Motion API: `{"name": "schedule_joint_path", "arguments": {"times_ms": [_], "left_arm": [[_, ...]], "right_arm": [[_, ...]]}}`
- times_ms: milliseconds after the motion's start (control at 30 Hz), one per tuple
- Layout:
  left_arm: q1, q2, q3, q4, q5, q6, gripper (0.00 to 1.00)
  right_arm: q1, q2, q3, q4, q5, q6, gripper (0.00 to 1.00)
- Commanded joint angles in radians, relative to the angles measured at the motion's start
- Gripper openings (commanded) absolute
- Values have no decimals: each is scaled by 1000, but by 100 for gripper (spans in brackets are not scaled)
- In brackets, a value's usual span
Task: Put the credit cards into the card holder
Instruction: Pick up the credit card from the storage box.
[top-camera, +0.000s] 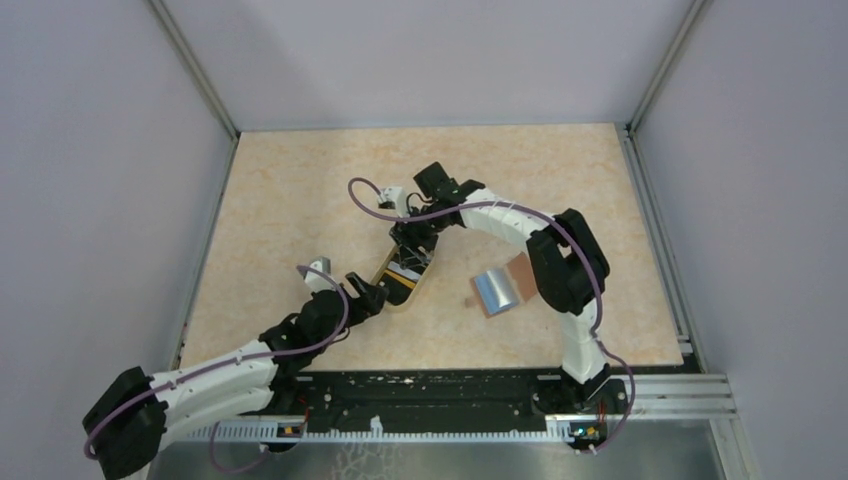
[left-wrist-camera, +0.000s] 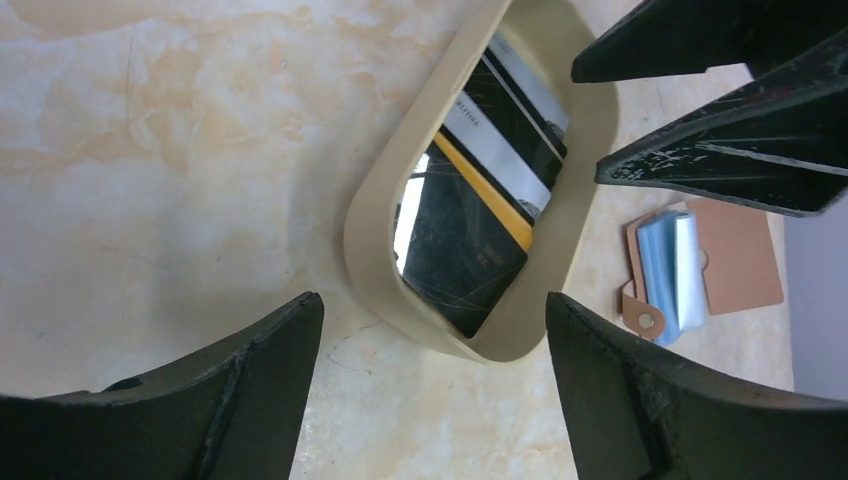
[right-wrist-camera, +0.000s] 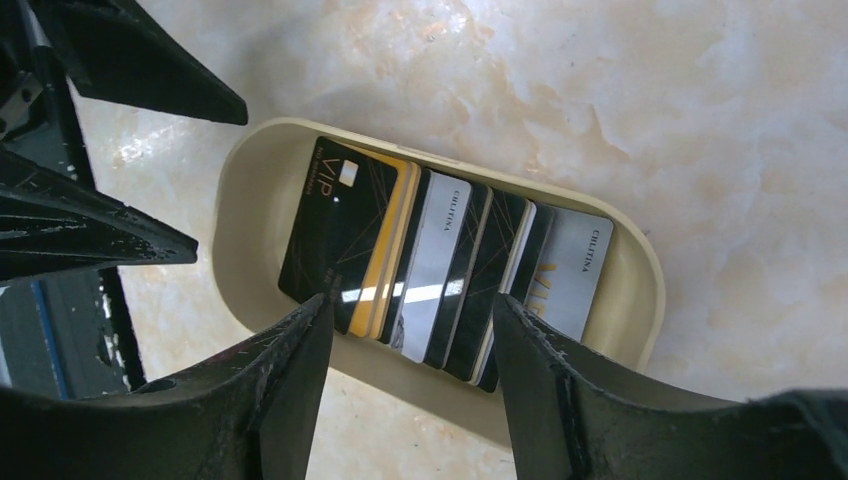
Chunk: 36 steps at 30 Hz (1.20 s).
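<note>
**Card pick from dish: single out one card**
Credit cards (right-wrist-camera: 440, 280) lie fanned in the oval dish (right-wrist-camera: 625, 330); card holder (top-camera: 503, 285) lies open, well apart. Right gripper (right-wrist-camera: 410, 305) hangs above them, jaws apart, empty; left gripper (left-wrist-camera: 432, 300) wide, empty. Pinch one card's edge only.

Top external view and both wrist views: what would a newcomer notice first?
A fanned stack of black, white and yellow credit cards lies in an oval beige dish mid-table. The open left gripper and open right gripper hover at its opposite ends. To the dish's right in the top view, the card holder lies opened on the table, its light blue inside showing.
</note>
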Motion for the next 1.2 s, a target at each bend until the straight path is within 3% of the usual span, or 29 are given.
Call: {"name": "schedule_joint_path", "arguments": {"times_ms": [0, 67, 167, 433, 533, 700, 1167], "left_arm": [[3, 79, 21, -17, -12, -155, 84], [3, 128, 69, -94, -26, -192, 73], [3, 199, 133, -199, -34, -227, 66], [3, 335, 219, -275, -13, -248, 63], [3, 332, 218, -271, -11, -246, 56], [3, 325, 212, -251, 0, -227, 34], [3, 329, 223, -264, 1, -230, 30]], "right_arm": [[29, 29, 61, 18, 98, 25, 60], [39, 33, 61, 28, 133, 35, 61], [48, 47, 63, 36, 166, 47, 62], [54, 108, 96, -5, 211, 52, 64], [54, 125, 99, -31, 149, 52, 64], [53, 132, 105, -90, -28, 76, 61], [54, 70, 86, -125, -273, 194, 51]]}}
